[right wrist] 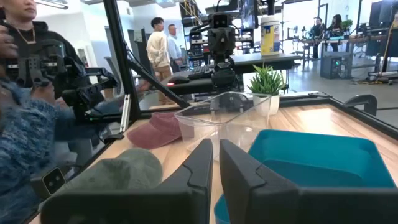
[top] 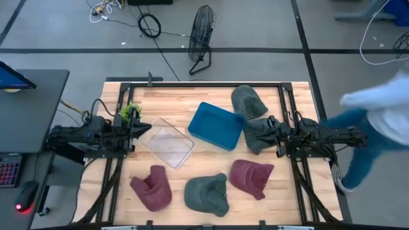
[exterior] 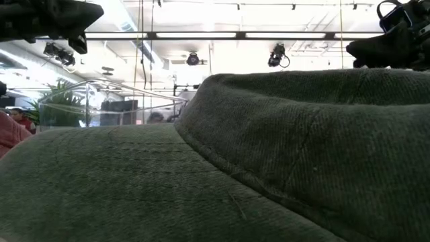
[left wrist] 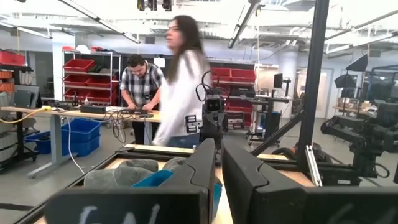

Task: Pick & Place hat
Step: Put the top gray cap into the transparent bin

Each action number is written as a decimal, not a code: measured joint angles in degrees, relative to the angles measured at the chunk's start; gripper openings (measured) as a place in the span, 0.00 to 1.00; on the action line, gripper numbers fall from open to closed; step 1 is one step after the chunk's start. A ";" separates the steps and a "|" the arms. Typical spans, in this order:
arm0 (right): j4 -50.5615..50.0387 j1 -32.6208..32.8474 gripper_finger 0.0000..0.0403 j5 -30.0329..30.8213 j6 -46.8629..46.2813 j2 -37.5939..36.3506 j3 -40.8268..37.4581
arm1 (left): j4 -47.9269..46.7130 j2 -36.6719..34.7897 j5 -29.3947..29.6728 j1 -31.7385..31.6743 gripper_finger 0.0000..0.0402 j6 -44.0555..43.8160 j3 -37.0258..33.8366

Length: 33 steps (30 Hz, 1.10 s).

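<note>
Both arms just parked: left gripper pressed together beside the clear bin, right gripper pinched closed over a green hat by the blue bin.

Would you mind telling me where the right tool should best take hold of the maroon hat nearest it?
Probably its crown. The maroon hat keeps its shape on the table, so its rounded, raised crown offers fabric to pinch. The right tool would do best coming straight down, since a green hat lies close beside it.
</note>
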State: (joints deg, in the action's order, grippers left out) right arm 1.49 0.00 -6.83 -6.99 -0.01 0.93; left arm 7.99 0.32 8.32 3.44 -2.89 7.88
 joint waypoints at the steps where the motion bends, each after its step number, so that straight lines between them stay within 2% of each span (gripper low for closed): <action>1: 0.00 -0.01 0.09 0.00 -0.01 0.00 0.00 | 0.65 0.00 0.00 0.00 0.08 -0.87 0.00; 33: 0.00 -0.01 0.09 0.00 0.01 0.00 0.00 | 1.16 0.00 -0.02 0.02 0.08 -2.43 0.00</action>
State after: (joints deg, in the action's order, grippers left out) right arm 1.50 -0.01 -6.83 -6.98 -0.01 0.93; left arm 9.15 0.32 8.29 3.46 -5.32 7.88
